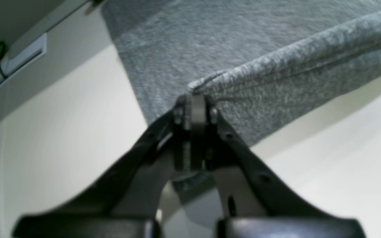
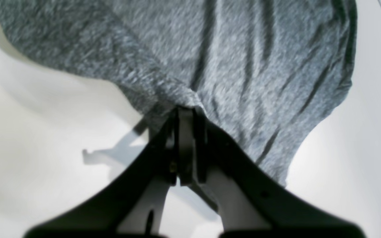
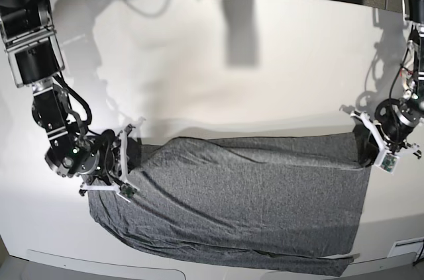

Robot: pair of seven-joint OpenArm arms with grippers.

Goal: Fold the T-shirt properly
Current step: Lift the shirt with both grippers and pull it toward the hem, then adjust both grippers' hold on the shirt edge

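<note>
Base view, operator: you have the T-shirt [image 3: 245,200] lying across the lower half of the white table [image 3: 218,81], spread wide from about 9 o'clock to 3 o'clock, its far edge running roughly level across the middle of the picture. The cloth is heather grey, with long creases running along its width and a thin strip trailing along the near edge toward 5 o'clock.

Your right gripper [image 3: 124,161] sits at the 9 o'clock end of the shirt, at its far corner. Your left gripper [image 3: 371,136] sits at the 3 o'clock end, also at the far corner.

Right wrist view: the right gripper [image 2: 185,110] has its jaws pressed together with a bunched fold of the T-shirt [image 2: 230,66] pinched at the tips. The fabric fans away from the tips toward 12 o'clock, creased and lifted clear of the table [image 2: 45,125], where the gripper's shadow falls at 8 o'clock.

Left wrist view: the left gripper [image 1: 195,99] is likewise clamped tight on a hemmed edge of the T-shirt [image 1: 210,46]. A rolled band of cloth stretches from the tips toward 2 o'clock, raised above the table [image 1: 61,132]. A small scrap of grey shows between the finger bases.
</note>
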